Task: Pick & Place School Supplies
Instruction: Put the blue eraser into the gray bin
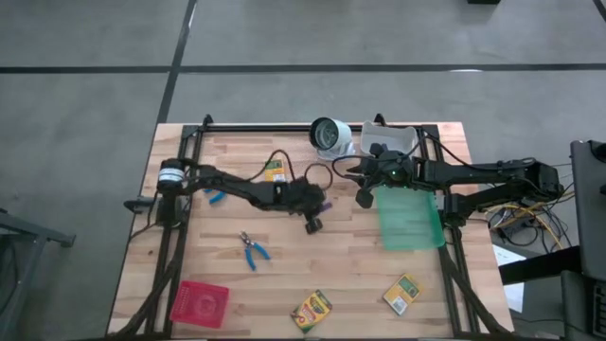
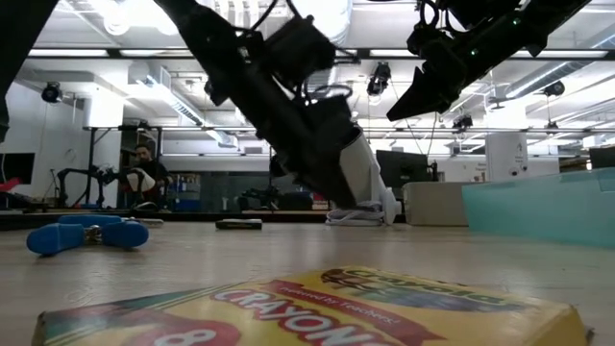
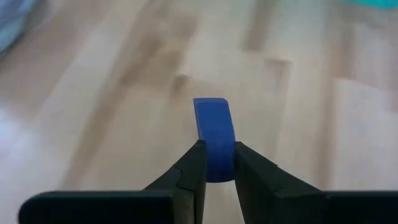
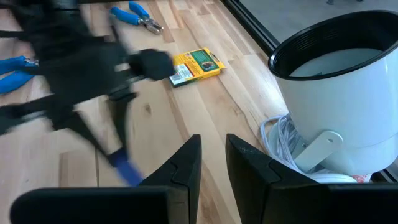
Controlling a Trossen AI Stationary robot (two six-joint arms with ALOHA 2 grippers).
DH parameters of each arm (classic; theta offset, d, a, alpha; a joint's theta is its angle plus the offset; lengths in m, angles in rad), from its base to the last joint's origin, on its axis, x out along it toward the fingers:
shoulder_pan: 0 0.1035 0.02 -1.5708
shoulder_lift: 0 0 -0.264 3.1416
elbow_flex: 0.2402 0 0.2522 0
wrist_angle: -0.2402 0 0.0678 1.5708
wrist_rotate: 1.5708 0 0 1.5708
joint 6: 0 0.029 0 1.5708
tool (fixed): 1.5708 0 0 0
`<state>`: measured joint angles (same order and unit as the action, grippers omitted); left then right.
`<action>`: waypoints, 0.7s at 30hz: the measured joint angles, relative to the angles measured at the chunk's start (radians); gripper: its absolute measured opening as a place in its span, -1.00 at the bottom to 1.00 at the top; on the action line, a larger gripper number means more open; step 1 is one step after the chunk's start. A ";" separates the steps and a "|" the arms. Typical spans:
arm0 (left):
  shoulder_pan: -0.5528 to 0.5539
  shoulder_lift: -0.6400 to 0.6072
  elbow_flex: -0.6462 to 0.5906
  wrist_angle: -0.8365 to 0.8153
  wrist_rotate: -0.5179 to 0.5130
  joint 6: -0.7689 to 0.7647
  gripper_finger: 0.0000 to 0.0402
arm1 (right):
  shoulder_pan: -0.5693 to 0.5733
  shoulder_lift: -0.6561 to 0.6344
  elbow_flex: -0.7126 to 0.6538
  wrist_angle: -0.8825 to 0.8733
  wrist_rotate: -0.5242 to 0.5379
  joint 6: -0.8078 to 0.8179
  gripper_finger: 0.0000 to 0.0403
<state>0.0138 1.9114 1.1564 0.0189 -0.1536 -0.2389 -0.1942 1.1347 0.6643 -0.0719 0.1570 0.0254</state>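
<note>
Your left gripper (image 3: pixel 214 163) is pinching a small blue piece (image 3: pixel 213 134) between its fingers, just above the bare wood mid-tabletop (image 1: pixel 284 275). Looks like the carry step: piece picked, not yet placed. Next move needs a drop spot, likely the green bin (image 1: pixel 410 221) or the white bin (image 1: pixel 398 138); can't tell which. Left arm reaches in from the left edge, stretched low across the middle, wrist angled down.

Your right gripper (image 4: pixel 213 163) holds nothing, fingers a narrow gap apart, raised near the white-grey round object (image 4: pixel 339 93), arm coming in from the right edge.

Still out: two blue-handled tools (image 1: pixel 252 249) and three crayon boxes, one behind the left arm (image 1: pixel 275 170), two near the front edge (image 1: pixel 311 309) (image 1: pixel 402 294). Red tray (image 1: pixel 200 303) sits front left.
</note>
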 joint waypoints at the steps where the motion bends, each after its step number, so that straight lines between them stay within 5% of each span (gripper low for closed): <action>1: -0.020 0.000 0.000 0.021 -0.002 0.005 -0.65 | 0.000 0.000 0.000 0.000 0.000 0.000 -0.66; 21: -0.114 0.058 0.002 0.173 -0.029 0.004 -0.65 | 0.000 0.000 0.000 0.000 0.000 0.000 -0.66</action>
<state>-0.0999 1.9690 1.1580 0.1916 -0.1822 -0.2344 -0.1941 1.1347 0.6643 -0.0719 0.1570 0.0254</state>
